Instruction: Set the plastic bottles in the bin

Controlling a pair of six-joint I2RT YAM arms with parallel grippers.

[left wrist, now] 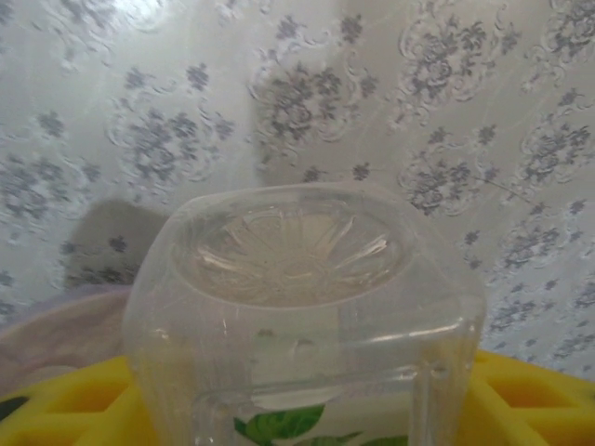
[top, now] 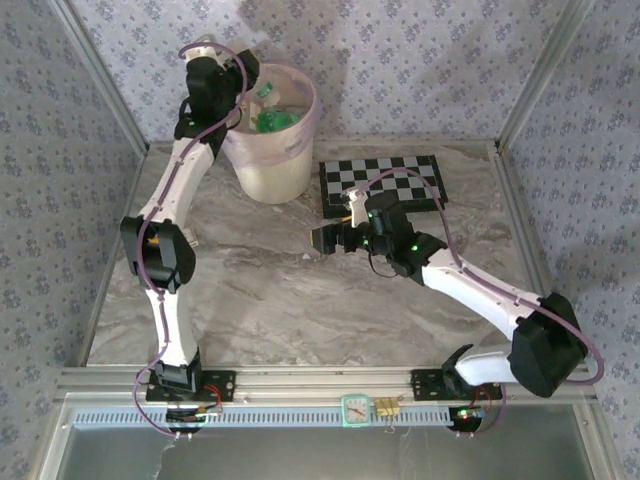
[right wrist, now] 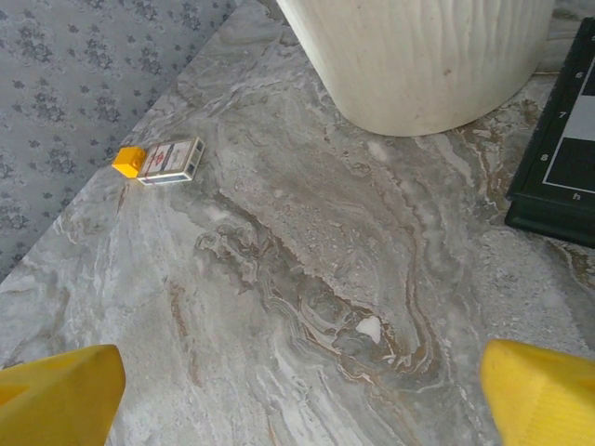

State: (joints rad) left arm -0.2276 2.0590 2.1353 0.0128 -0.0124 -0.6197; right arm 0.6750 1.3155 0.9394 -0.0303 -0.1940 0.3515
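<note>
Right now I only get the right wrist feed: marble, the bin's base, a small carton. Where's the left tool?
Observer: Left tool is up at the rim of the bin, from the top view.
Operator: Carrying anything?
Observer: The left wrist view has a clear bottle between its yellow fingers, base toward the lens. I can't tell whether it's gripped.
Operator: Anything in the bin?
Observer: Green bottles lie inside it.
</note>
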